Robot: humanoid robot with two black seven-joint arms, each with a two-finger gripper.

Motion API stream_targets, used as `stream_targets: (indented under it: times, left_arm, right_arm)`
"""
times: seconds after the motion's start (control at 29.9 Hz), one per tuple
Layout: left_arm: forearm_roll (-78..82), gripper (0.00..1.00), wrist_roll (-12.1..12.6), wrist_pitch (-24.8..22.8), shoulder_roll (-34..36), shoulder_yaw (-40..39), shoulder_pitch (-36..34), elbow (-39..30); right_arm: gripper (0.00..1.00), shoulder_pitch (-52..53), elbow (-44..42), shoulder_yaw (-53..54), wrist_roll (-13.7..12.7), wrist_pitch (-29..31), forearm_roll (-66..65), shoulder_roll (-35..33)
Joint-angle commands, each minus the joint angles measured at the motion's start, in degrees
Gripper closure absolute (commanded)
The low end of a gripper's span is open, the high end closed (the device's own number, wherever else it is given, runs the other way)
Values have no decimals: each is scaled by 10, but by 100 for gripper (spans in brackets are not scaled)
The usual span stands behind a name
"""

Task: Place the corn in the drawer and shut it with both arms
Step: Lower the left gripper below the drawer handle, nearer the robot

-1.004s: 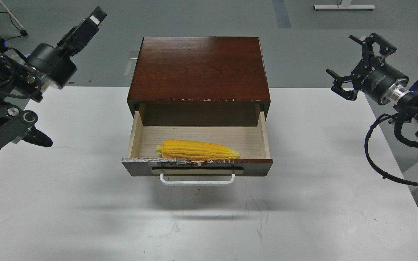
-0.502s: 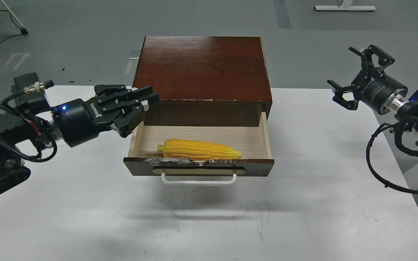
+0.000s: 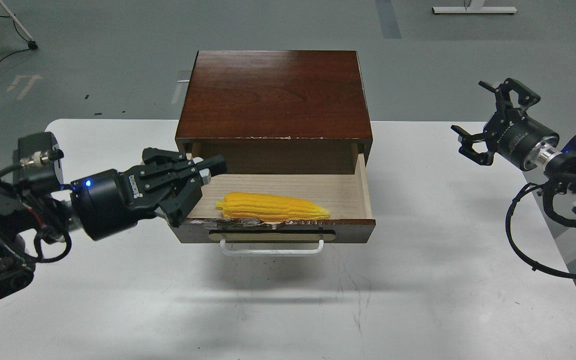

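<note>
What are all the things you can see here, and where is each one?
Corn: one, yellow, lying inside the open drawer near its front.
Drawer: one, dark brown front, pale wood inside, pulled out.
Handle: one, white, on the drawer front.
Cabinet: one, reddish brown, on the table.
Table: one, white.
Left gripper: one, black, at the drawer's left front corner.
Right gripper: one, black, open, far right, off the cabinet.

The cabinet stands at the table's rear edge; the corn lies in its open drawer.
</note>
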Motion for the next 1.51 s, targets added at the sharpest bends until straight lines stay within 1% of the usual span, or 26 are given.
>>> stream_targets:
  times: [0.0,0.17,0.27,0.33,0.6,0.74,0.84,0.87,0.97,1.24,1.47]
  left_arm:
    - [63,100,0,5,13,41,12,1]
    - [82,100,0,33,11,50,29,0]
    - [82,100,0,56,15,50,36,0]
    - [82,100,0,58,16,51,45,0]
    - [90,100,0,54,7,58,88,1]
    - [95,100,0,51,-14,57,93,3]
    - [96,100,0,33,-29,55,93,14]
    - [96,100,0,19,-36,56,94,16]
    - [94,100,0,-7,-60,55,95,27]
    - [85,100,0,-8,-108,51,95,70]
    - [53,100,0,-12,-112,47,89,80]
  right_arm:
    - [1,9,0,0,0,0,0,0]
    - [1,25,-1,0,0,0,-1,1]
    - [1,30,-2,0,0,0,-12,16]
    - [1,31,-2,1,0,-1,-26,23]
    - [1,50,-17,1,0,-15,-32,48]
    - [1,88,-67,1,-1,-21,-32,86]
    - [1,101,-85,9,-2,-22,-32,95]
    - [1,104,-94,11,-2,-23,-31,98]
    - [1,113,-101,20,-4,-23,-31,103]
    - [2,104,-100,27,-5,-21,-30,97]
    - [1,83,-100,32,-4,-17,-29,89]
